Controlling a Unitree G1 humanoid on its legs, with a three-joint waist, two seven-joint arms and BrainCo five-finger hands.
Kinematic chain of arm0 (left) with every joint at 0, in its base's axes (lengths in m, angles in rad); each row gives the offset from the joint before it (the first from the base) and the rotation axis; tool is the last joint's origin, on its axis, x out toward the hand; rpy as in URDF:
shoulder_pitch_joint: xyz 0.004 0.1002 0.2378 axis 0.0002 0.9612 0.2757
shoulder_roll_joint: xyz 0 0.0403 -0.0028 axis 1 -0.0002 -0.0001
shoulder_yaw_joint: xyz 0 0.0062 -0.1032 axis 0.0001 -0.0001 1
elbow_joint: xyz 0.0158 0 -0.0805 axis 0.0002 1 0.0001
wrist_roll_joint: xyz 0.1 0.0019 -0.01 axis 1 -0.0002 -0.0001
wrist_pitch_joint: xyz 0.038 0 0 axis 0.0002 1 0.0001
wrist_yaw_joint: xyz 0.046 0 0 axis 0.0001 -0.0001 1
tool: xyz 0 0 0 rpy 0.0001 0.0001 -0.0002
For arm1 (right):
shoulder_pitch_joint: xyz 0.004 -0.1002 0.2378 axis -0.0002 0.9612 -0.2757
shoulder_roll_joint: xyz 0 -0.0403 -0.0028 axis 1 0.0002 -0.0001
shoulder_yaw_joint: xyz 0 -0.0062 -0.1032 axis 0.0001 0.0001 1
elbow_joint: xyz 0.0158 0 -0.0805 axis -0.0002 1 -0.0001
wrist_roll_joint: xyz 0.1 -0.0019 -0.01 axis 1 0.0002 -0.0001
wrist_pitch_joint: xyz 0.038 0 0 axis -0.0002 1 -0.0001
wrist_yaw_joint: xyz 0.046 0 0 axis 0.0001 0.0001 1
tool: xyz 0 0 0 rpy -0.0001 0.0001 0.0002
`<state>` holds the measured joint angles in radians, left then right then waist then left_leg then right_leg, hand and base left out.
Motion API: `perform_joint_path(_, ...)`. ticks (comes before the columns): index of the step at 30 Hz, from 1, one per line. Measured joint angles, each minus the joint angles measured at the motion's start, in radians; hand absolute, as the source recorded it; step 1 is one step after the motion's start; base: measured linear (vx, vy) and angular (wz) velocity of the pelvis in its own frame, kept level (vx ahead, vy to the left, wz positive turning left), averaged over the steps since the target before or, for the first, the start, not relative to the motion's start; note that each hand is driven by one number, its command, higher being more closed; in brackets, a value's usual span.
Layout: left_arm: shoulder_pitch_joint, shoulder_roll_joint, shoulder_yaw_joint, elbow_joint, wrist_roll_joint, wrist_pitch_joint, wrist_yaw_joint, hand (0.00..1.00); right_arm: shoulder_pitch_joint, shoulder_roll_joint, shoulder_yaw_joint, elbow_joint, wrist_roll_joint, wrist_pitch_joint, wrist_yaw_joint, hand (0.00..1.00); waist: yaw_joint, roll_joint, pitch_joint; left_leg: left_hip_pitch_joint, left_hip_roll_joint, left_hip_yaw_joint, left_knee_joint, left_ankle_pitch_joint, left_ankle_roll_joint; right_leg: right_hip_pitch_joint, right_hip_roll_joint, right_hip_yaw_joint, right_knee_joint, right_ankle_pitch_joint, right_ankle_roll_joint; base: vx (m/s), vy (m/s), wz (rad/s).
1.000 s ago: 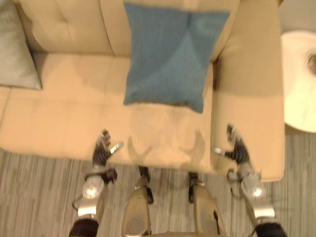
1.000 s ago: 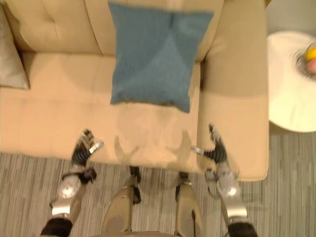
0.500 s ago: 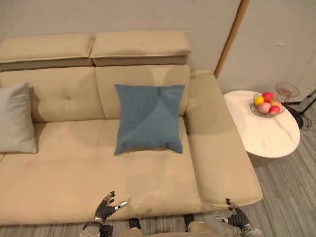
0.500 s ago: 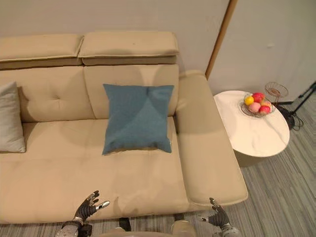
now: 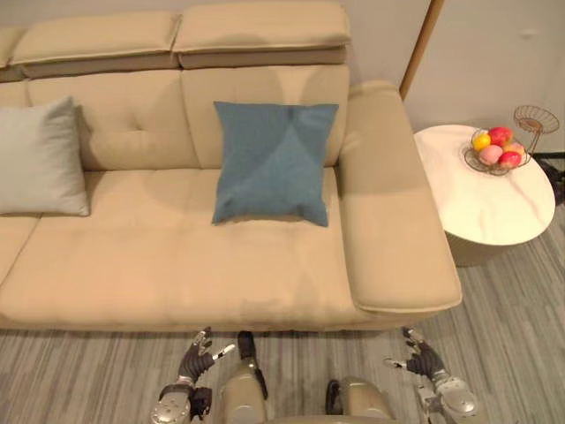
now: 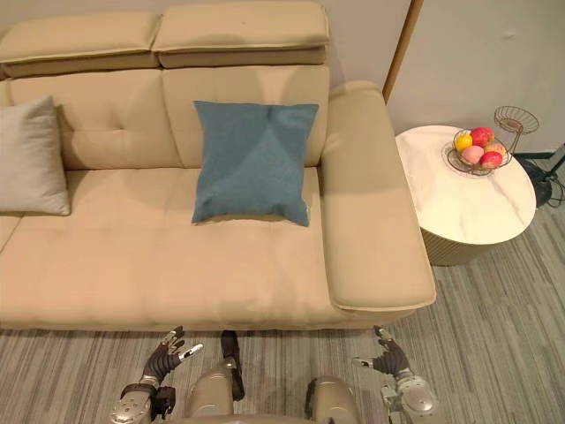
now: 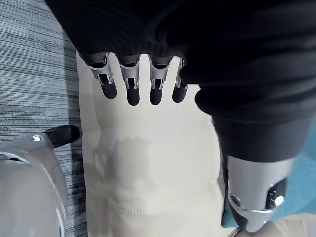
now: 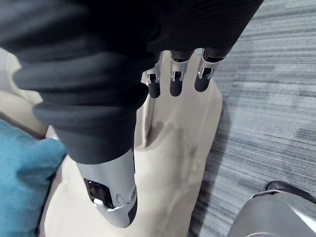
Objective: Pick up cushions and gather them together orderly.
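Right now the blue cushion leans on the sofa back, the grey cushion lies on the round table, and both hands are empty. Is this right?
Not quite. The left eye view shows the grey cushion on the sofa, at its left end, not on the round table. The blue cushion does lean on the sofa back, and the left hand and right hand are empty.
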<state>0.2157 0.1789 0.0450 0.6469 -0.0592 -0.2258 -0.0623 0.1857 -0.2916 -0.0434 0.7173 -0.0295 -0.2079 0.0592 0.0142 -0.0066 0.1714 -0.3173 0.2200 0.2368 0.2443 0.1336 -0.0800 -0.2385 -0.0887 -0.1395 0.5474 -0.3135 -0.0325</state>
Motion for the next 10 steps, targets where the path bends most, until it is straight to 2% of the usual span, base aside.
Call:
perform_joint_path(1,0.002,0.0,0.003,-0.011,-0.006,0.0,0.0,0.0,0.001,0.007,-0.009,-0.001,0.008,0.0,-0.005,0.0,-0.002,-0.011,0.0,0.003,-0.005,0.014,0.133,-0.094,0.019,0.002,-0.015,0.001,-0.032,0.021,0.001,-0.23,-0.042,0.28)
perform_joint_path(3,0.003,-0.001,0.005,-0.011,-0.009,0.0,0.0,0.0,0.003,0.014,-0.008,-0.001,0.019,0.0,-0.01,0.0,0.001,-0.01,-0.002,0.033,-0.004,0.012,0.226,-0.183,0.033,0.009,-0.017,0.009,-0.078,0.055,0.013,-0.23,0.049,0.02)
perform_joint_path(4,0.01,0.0,0.009,-0.009,-0.009,0.001,-0.001,0.0,-0.002,0.022,-0.009,0.002,0.019,0.0,-0.011,0.0,0.001,-0.008,-0.003,0.091,-0.009,0.011,0.243,-0.25,0.026,0.005,-0.017,0.021,-0.113,0.084,0.028,-0.25,0.165,-0.2)
perform_joint_path(5,0.021,-0.001,0.01,-0.006,-0.009,0.002,-0.001,0.0,-0.003,0.029,-0.014,0.007,0.018,0.0,-0.011,0.0,0.001,-0.004,-0.005,0.143,-0.017,0.011,0.204,-0.286,0.009,0.003,-0.014,0.032,-0.131,0.103,0.041,-0.15,0.144,-0.23)
perform_joint_path(6,0.024,-0.002,0.012,-0.006,-0.009,0.002,-0.001,0.0,-0.002,0.03,-0.017,0.011,0.018,0.0,-0.011,0.0,0.0,0.009,-0.013,0.174,-0.022,0.011,0.148,-0.298,-0.006,0.001,-0.009,0.036,-0.141,0.113,0.051,-0.14,0.185,-0.23)
perform_joint_path(7,0.031,-0.003,0.026,0.007,-0.009,0.006,-0.002,0.0,-0.005,0.041,-0.033,0.035,0.017,0.002,-0.011,0.0,-0.001,0.012,-0.026,0.225,-0.044,0.025,0.01,-0.312,-0.027,-0.008,-0.002,0.05,-0.177,0.148,0.071,-0.13,0.169,-0.2)
perform_joint_path(10,0.029,-0.005,0.045,0.029,-0.009,0.01,-0.001,0.0,0.011,0.042,-0.071,0.055,-0.002,0.014,-0.011,0.0,-0.003,0.01,-0.068,0.251,-0.085,0.042,-0.103,-0.264,-0.01,0.052,-0.008,0.059,-0.362,0.266,0.101,-0.06,0.144,-0.15)
